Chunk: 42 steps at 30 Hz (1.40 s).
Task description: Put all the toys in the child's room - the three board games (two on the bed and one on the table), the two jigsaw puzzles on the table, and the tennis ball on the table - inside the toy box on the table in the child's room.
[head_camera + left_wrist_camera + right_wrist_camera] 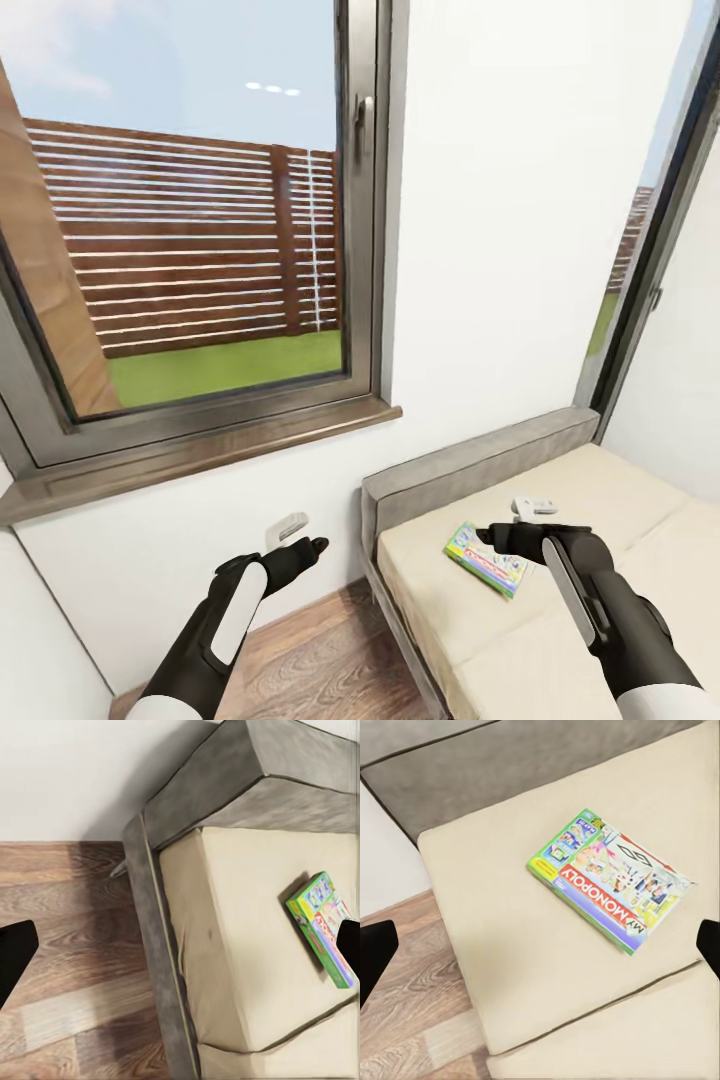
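The right tool (500,538) covers the right corner of the Monopoly box (483,560) in the head view. A small white thing (534,506) beyond it is too blurred to identify. The bed (600,480) runs off the right edge.

Bed in the corner, one board game on it

The bed (560,600) stands at the right of the head view, its headboard (470,465) against the wall (480,250), with the floor (300,660) to its left. The board game (607,889) lies flat on the mattress near the headboard end (a cushion seam runs just beside it). The right gripper (488,540) hangs over the mattress next to the board game; the left gripper (318,548) hangs over the floor, left of the bed. A window (190,220) sits in the wall above and to the left.
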Tool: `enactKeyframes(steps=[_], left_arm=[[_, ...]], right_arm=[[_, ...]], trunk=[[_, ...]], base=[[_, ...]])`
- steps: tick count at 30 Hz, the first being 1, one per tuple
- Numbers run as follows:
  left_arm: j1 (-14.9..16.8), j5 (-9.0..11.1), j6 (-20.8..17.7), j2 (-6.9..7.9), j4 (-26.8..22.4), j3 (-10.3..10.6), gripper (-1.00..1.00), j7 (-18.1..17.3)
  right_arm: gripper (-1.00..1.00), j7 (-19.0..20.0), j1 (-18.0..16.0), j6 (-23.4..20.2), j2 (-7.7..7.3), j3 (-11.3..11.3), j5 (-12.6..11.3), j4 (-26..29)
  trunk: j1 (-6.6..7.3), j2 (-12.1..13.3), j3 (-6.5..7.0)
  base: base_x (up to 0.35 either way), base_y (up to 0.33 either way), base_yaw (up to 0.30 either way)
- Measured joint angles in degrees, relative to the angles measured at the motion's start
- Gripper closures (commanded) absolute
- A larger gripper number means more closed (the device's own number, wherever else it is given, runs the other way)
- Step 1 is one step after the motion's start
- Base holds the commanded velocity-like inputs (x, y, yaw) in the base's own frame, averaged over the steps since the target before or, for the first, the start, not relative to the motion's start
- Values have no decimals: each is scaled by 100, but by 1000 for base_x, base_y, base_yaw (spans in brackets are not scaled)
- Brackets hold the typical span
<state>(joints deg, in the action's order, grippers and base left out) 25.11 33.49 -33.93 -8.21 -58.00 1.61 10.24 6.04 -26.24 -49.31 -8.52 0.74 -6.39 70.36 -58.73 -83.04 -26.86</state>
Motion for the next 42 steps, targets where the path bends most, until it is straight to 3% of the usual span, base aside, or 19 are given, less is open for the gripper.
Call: enactKeyframes(steps=[37, 38, 41, 42], left_arm=[[-4, 30, -6, -1, -1, -14, -100, 12], [29, 4, -67, 0, -52, -24, -100, 38], [44, 3, -87, -3, -23, -18, -100, 152], [44, 4, -88, -3, -22, -18, -100, 154]], right_arm=[[-100, 17, 16, 3, -33, 26, -17, -1], [-100, 27, -177, -394, -68, 515, 26, -159], [-100, 34, -559, -765, -153, 833, -22, -454], [-100, 34, -564, -769, -154, 836, -32, -458]], trunk=[[0, 0, 0], [0, 0, 1], [0, 0, 0], [0, 0, 0]], base=[[43, 0, -22], [0, 0, 0], [0, 0, 0], [0, 0, 0]])
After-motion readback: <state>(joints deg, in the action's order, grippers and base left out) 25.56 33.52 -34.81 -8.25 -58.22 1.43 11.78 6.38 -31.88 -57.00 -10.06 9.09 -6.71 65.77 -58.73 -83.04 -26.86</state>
